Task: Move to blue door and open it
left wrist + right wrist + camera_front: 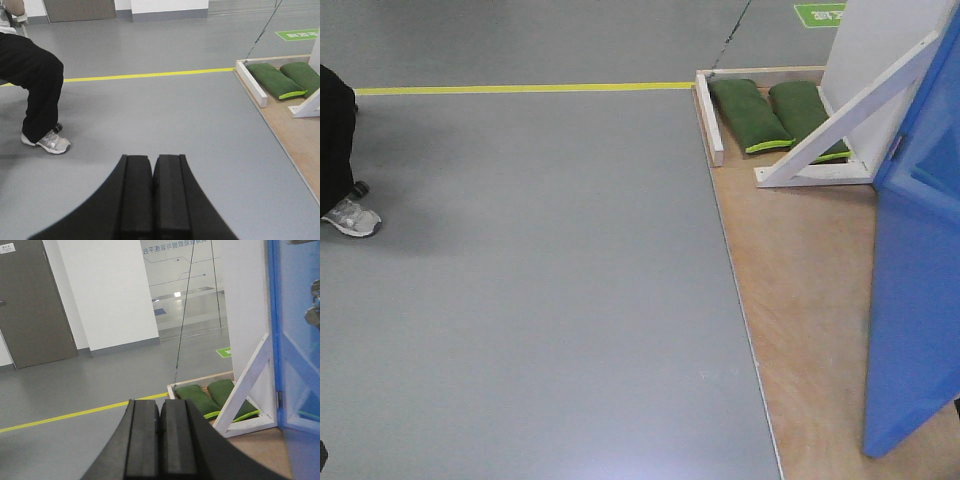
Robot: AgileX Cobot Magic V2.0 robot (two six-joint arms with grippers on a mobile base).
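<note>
Door (pixel 915 300) at the far right of the front view, standing on a plywood platform (pixel 810 290), its lower corner near the platform's front edge. It is off to the robot's right, not ahead, and most of it is cut off by the frame. Main risk, as I judge it: the base must turn and close in from this oblique angle, and a wheel could catch the platform lip or an arm could clip the door's edge before lining up. A second risk is that the handle (pixel 314 310) shows only as a sliver of silver at the right wrist view's edge, so a reach made now would be poorly aimed and could slip off. The panel is bright glossy blue, flat and rigid, with a recessed section, and reflections cross its face. I cannot tell whether it is latched or ajar. Beside it a white brace (pixel 840 120) slants down to the platform, and two green sandbags (pixel 775 115) lie behind, weighing the base. Beyond that is grey floor (pixel 540 280), with a yellow line (pixel 520 88) across it. A seated person's leg and grey shoe (pixel 350 217) are at far left, well apart from the door. Left gripper (pixel 152 195) has its pads (pixel 137 195) pressed together and holds nothing. Right gripper (pixel 160 440) is the same, closed and empty, aimed toward the sandbags and short of the door.
</note>
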